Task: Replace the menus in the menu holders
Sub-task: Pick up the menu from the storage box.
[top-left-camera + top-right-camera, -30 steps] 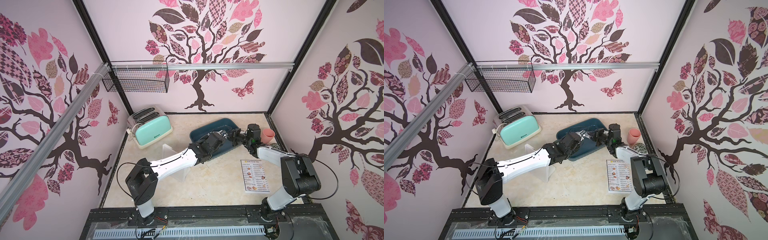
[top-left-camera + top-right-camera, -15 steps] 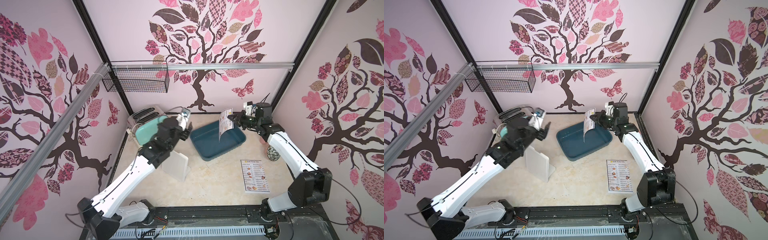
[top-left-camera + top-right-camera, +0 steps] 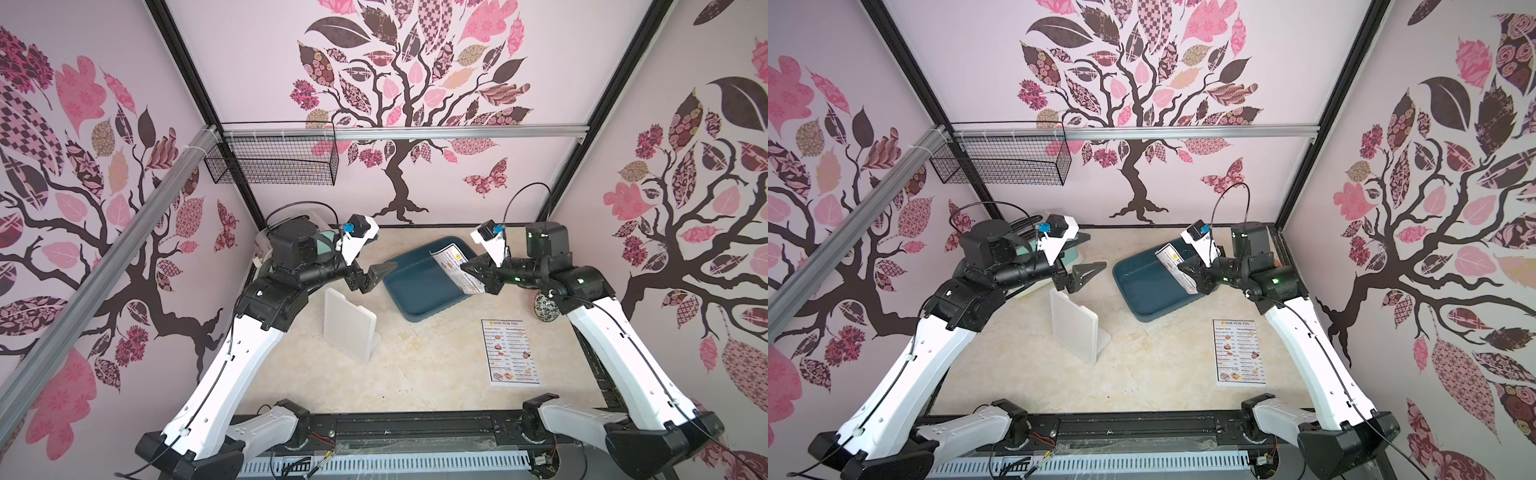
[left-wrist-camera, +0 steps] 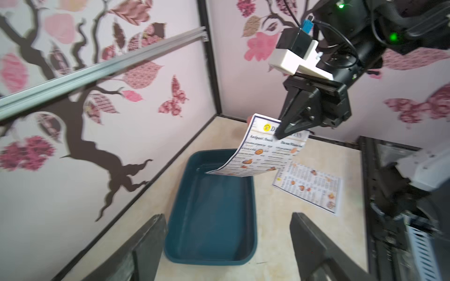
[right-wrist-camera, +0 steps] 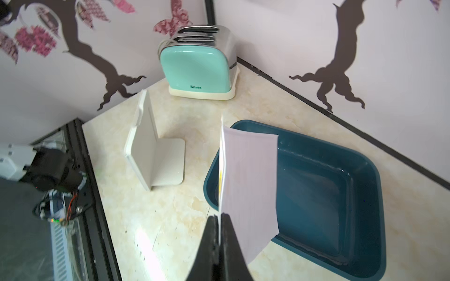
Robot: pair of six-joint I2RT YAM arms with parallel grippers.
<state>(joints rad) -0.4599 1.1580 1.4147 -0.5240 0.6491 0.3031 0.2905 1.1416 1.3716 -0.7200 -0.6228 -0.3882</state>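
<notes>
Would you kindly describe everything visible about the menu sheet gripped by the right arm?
The held menu is a thin white paper sheet, printed on one face with a yellow logo, text columns and food photos, blank behind. The shut right tool pinches its header edge; it hangs curling above the teal tub, apparently touching nothing else.

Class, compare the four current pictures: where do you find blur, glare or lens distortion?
In both top views, wide-angle distortion splays the black corner posts outward, yet the flat menu heading reads clearly; in the left wrist view, the wall decals smear and the left end effector shows as dark, soft shapes; in the right wrist view, glare whitens a patch of tabletop.
</notes>
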